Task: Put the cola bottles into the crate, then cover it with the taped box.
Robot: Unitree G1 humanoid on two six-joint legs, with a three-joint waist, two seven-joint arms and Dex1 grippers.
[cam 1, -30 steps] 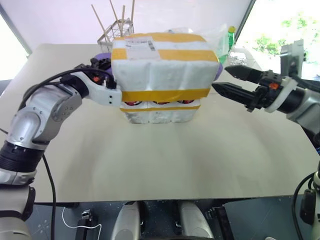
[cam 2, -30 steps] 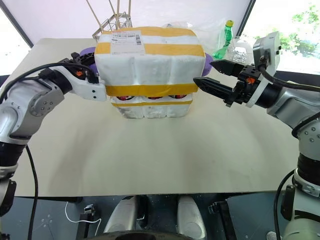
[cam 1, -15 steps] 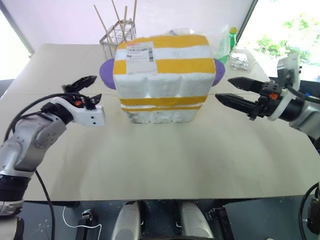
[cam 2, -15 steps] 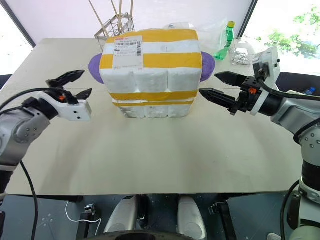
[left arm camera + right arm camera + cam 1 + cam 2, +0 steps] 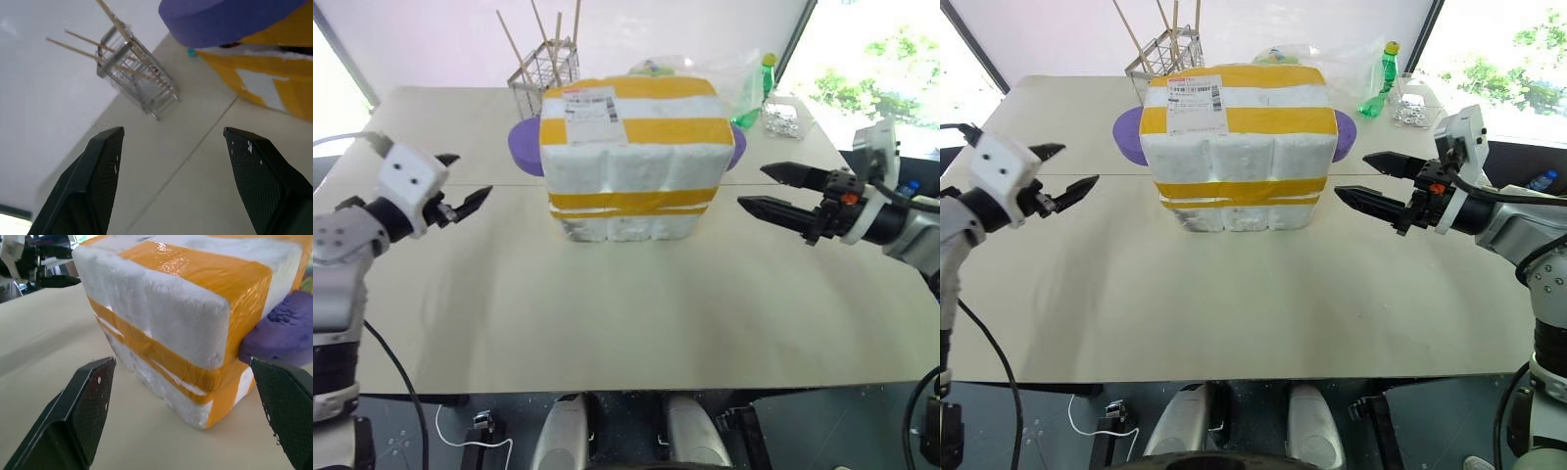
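The taped box (image 5: pixel 628 137), white styrofoam with yellow bands and a paper label, sits squarely on top of the crate (image 5: pixel 626 227) in the middle of the table. Just the crate's low white base with its thin yellow band shows. The cola bottles are hidden under the box. My left gripper (image 5: pixel 470 176) hovers open, well off the box's left side, holding nothing. My right gripper (image 5: pixel 752 186) hangs open off the box's right side, a short gap away and empty. The right wrist view shows the box's corner (image 5: pixel 171 308) between its fingers.
Purple grips stick out from the box's two sides. Behind the box lie a wire rack with wooden sticks (image 5: pixel 543 69), a clear plastic bag (image 5: pixel 729 73), a green bottle (image 5: pixel 766 69) and a small clear tub (image 5: pixel 783 117). The beige table (image 5: pixel 626 313) is bare in front.
My left gripper let go of the box's left side, opened, rolled and drew away to the left. The box settled onto the crate, hiding the red caps. The right gripper sank slightly.
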